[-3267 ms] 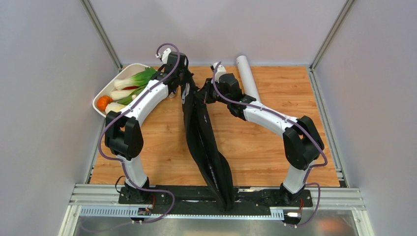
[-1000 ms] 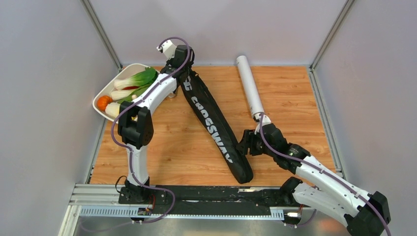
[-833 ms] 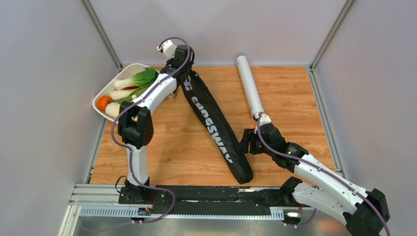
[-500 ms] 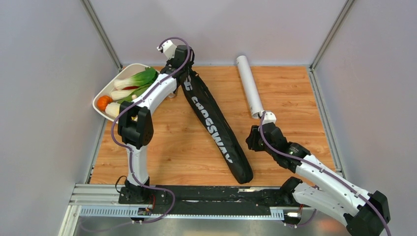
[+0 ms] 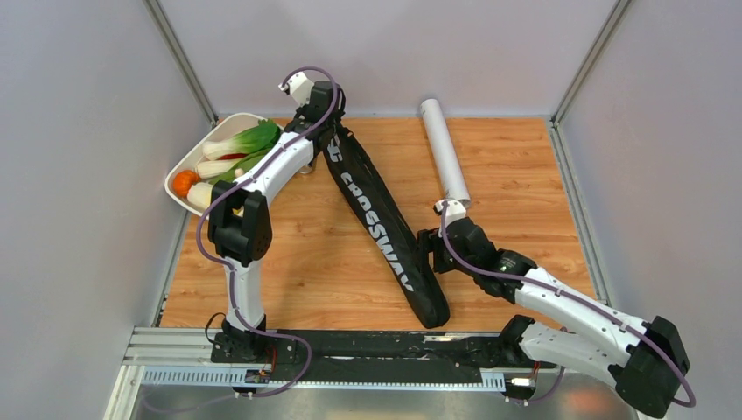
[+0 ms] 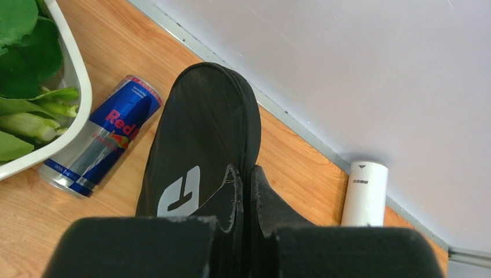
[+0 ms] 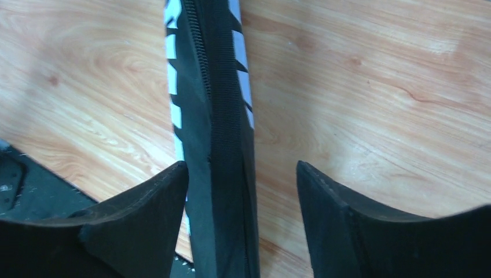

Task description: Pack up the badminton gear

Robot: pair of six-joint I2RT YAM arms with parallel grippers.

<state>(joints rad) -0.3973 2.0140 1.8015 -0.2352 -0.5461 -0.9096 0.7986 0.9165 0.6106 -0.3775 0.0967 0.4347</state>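
The black CROSSWAY racket bag point(image 5: 378, 229) slants diagonally over the wooden table point(image 5: 525, 175), from far left to near centre. The left gripper point(image 6: 245, 174) pinches its far end. The right gripper point(image 7: 240, 168) straddles its near part, jaws spread apart. The white tube point(image 5: 444, 162) lies far right.

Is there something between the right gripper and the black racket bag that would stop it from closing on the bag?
Nothing visible does. The right gripper is open, and the zipper edge of the racket bag lies between its fingers. Beside the bag there is only the bare wood of the table.
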